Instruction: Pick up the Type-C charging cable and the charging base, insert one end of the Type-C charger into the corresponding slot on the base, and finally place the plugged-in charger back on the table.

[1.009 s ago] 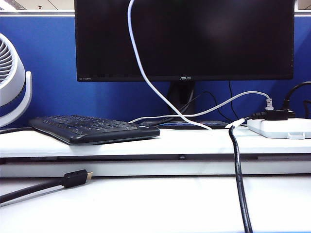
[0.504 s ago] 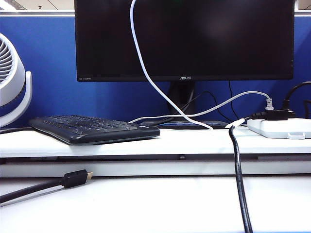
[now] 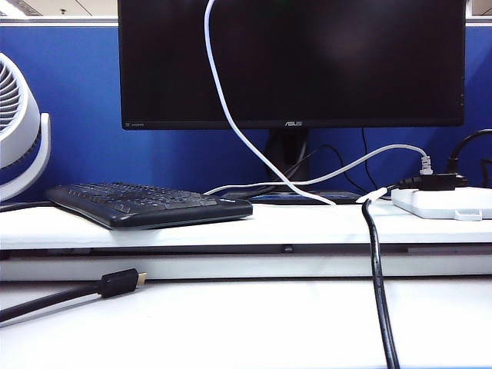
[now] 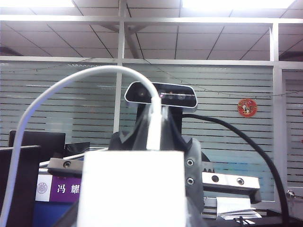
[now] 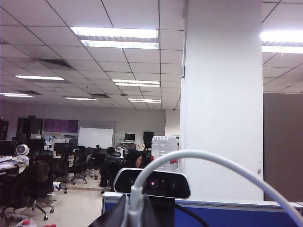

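The only lettering on the desk is "ASUS" on the lower edge of the monitor (image 3: 307,61). A small mark at its lower left corner is too small to read. Left of the monitor stands a white fan (image 3: 19,123), and below the monitor's left half lies a black keyboard (image 3: 146,204). Lower down, on the table (image 3: 269,323), lies a black cord (image 3: 119,283) with a gold-tipped plug.

The cable (image 3: 231,115) hangs down across the monitor's face from above the screen's top edge and ends on the shelf under the monitor. Its hanging stretch has drifted a hair sideways over the last second. Nothing else on the desk has shifted. Right of the monitor's foot sits a white strip (image 3: 442,201).

Neither gripper shows in the exterior view.

In the left wrist view the left gripper (image 4: 154,144) is clamped on the base (image 4: 130,189), dark fingers on either side of it. The cable (image 4: 47,94) meets the top of the base and arches away. Whether it is fully seated I cannot tell. Behind are a camera (image 4: 161,94) and a purple sign (image 4: 59,188) with Chinese characters.

In the right wrist view the right gripper (image 5: 130,213) is closed tight on the cable (image 5: 213,158) near a plug.
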Available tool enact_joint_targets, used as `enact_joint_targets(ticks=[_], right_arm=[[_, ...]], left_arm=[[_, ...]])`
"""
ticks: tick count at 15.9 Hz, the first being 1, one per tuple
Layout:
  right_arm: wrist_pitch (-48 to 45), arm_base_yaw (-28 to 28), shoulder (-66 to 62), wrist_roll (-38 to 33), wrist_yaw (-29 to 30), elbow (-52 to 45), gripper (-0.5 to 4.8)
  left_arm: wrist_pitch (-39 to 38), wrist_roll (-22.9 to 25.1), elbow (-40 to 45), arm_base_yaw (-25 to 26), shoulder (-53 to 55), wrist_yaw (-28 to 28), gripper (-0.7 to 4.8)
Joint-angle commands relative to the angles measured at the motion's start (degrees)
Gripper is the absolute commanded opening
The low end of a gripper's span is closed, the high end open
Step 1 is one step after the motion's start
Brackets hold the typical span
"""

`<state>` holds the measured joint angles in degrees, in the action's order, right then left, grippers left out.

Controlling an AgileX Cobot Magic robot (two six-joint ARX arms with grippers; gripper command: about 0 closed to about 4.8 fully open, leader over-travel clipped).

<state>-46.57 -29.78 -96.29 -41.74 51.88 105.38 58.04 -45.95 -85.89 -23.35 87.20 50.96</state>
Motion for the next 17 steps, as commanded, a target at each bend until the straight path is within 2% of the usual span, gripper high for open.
enact_joint_targets(ticks=[1,8,12,17], right_arm=[[1.84,-0.07,-0.11,1.25,3.78,-0.13,-0.01],[4.72,-0.09,-0.11,5.55,5.29,-0.13,-0.01],[8.94,-0.07,-0.11,4.46,5.09,-0.13,-0.01],[9.05,-0.07,-0.11,7.58,7.26,-0.13,-0.01]], left_arm=[[2.58,-0.13,-0.52,-0.02,-0.57,-3.21,0.88],[3.96,-0.15,-0.52,-0.02,-0.57,-3.8,0.88],[4.07,-0.17,-0.52,-0.02,-0.57,-3.8,0.88],[4.5,-0.17,-0.55,-0.02,-0.57,-3.85,0.88]])
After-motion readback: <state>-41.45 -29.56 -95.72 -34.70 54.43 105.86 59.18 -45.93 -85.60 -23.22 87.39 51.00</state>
